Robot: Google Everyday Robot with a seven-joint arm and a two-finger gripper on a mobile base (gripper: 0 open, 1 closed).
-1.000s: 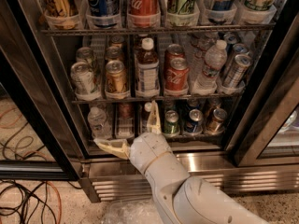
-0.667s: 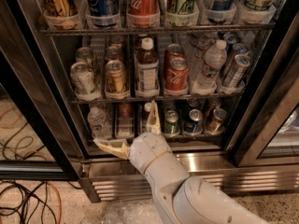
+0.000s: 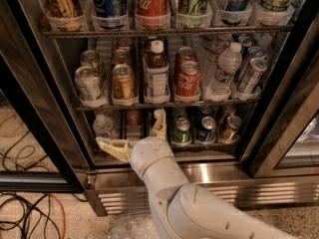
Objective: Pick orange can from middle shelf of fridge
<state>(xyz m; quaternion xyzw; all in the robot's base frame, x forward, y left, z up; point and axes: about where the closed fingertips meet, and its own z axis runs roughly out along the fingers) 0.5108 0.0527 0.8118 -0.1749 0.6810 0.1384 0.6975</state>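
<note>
1. The fridge (image 3: 279,108) is bounded by black frame posts that slant in at 9 and 3 o'clock. Its louvred steel base (image 3: 249,190) runs across at 6 o'clock.
2. The middle shelf (image 3: 167,104) is a thin chrome wire rack with white plastic lanes. Its front edge crosses the picture just above centre.
3. The orange can (image 3: 123,82) stands upright at the front of its lane, at 10 o'clock from centre. It is short and glossy amber-gold, with a silver lid and pull tab. Another can sits close behind it.
4. At its 9 o'clock, just beside it, is a pale can (image 3: 89,82). At its 3 o'clock, a lane wall apart, is a brown bottle (image 3: 157,77) with a white cap. The side gaps are narrow.
5. At its 12 o'clock there is open room up to the top rack (image 3: 164,32), which carries tall cans in clear cups.
6. Farther towards 3 o'clock are red Coke cans (image 3: 187,78), a ribbed clear water bottle (image 3: 225,71) and tilted silver cans (image 3: 251,74).
7. The hand (image 3: 128,128) is at 6 o'clock from the orange can, down at the lower shelf (image 3: 209,144) and well apart from the can. It is spread wide. One cream finger points to 9 o'clock, the other to 12 o'clock.
8. The smooth, rounded white arm (image 3: 169,183) comes in from 5 o'clock and crosses the steel base.
9. Tangled black and orange cables (image 3: 30,218) lie on the speckled floor at 8 o'clock.
</note>
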